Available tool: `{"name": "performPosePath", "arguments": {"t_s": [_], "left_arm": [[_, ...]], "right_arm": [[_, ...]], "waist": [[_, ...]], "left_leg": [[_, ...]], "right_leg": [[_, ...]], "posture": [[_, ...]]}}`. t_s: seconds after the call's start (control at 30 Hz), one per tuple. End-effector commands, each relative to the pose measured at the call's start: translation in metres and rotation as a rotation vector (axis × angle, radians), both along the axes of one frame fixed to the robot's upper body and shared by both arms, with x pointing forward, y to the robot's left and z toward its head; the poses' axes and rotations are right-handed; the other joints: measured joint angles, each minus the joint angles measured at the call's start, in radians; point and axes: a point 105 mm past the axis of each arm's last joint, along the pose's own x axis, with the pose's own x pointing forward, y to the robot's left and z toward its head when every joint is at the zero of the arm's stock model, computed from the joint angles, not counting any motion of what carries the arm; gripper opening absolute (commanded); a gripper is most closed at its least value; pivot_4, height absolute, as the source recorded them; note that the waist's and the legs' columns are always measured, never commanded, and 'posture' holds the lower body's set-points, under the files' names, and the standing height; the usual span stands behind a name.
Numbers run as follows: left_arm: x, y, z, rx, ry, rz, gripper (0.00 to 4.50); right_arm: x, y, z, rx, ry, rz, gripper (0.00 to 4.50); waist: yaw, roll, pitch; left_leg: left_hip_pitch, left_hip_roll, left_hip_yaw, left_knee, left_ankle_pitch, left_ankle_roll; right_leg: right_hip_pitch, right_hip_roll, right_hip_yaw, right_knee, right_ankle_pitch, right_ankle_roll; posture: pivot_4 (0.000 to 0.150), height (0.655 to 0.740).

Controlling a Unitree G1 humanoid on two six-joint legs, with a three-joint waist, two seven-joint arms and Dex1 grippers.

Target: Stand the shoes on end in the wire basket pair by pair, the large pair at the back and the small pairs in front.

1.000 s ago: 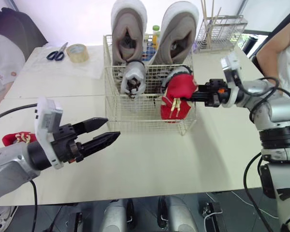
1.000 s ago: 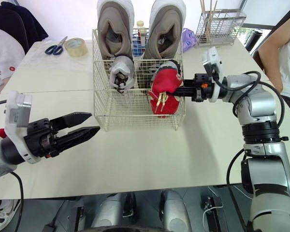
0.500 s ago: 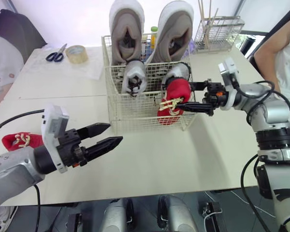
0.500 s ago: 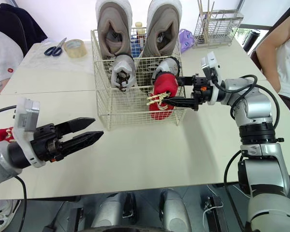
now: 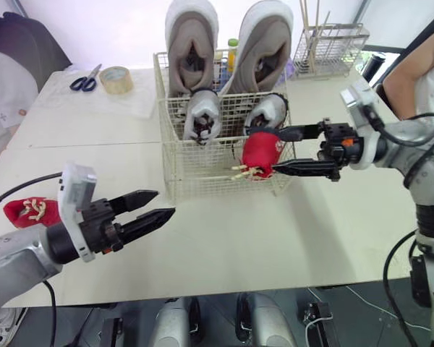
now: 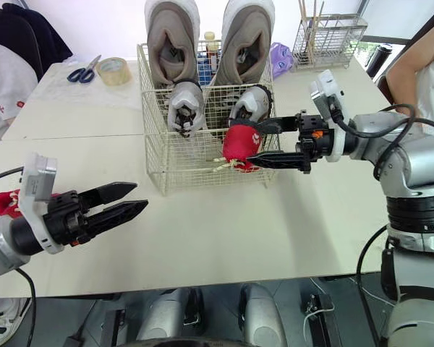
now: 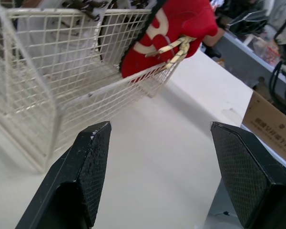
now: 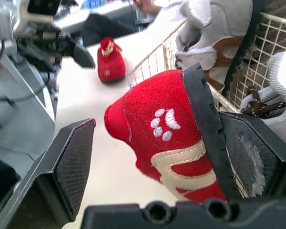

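The wire basket (image 5: 202, 170) holds two large grey shoes (image 5: 192, 43) on end at the back. A small white pair (image 5: 201, 119) stands in front of them. At the front right corner a small red shoe (image 5: 262, 152) leans tilted over the rim, laces hanging out. My right gripper (image 5: 269, 152) is open, with one finger on each side of this shoe. In the right wrist view the red shoe (image 8: 167, 138) has its sole against one finger and a gap to the other finger (image 8: 71, 157). The second red shoe (image 5: 32, 211) lies on the table at far left. My left gripper (image 5: 164, 204) hovers open and empty, left of the basket's front.
Scissors (image 5: 84, 78) and a tape roll (image 5: 116, 79) lie at the back left. A wire rack (image 5: 331, 49) with sticks stands at the back right. A person sits at each side of the table, one at the left (image 5: 0, 94) and one at the right (image 5: 419, 79).
My right gripper has gone from shut on the red shoe to wide open. The shoe has sunk lower into the basket's front right corner.
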Motion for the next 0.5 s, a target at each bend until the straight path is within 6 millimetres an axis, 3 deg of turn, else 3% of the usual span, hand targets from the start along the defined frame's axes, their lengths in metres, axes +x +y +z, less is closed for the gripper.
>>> {"name": "performPosePath", "arguments": {"t_s": [0.03,0.2,0.33,0.5], "left_arm": [[0.002,0.007,0.006,0.021,-0.034,0.01,3.44],[0.005,0.01,0.003,0.026,-0.035,0.016,3.44],[0.004,0.017,0.005,0.021,-0.042,0.056,3.44],[0.003,0.025,0.011,0.026,-0.056,0.101,3.44]], "right_arm": [[0.002,-0.009,0.014,-0.007,-0.079,-0.047,4.4],[0.02,-0.026,0.01,-0.088,-0.15,-0.142,4.4],[0.028,-0.043,0.029,-0.087,-0.214,-0.199,4.4],[0.031,-0.044,0.051,-0.044,-0.274,-0.18,4.4]], "waist": [[0.0,0.0,0.0],[-0.001,0.0,0.0],[-0.002,0.0,0.0],[-0.005,0.0,0.0]], "left_leg": [[0.0,0.0,0.0,0.0,0.0,0.0],[-0.001,0.0,0.0,0.0,0.0,0.0],[-0.002,0.0,0.001,0.0,0.0,0.0],[-0.002,0.0,0.002,0.0,0.0,0.0]], "right_leg": [[0.0,0.0,0.0,0.0,0.0,0.0],[0.0,0.0,0.0,0.0,0.0,0.0],[-0.002,0.0,0.0,0.0,0.0,0.0],[-0.003,0.001,0.0,0.001,0.0,0.0]], "posture": [[0.15,0.74],[0.15,0.74],[0.15,0.74],[0.15,0.74]]}}
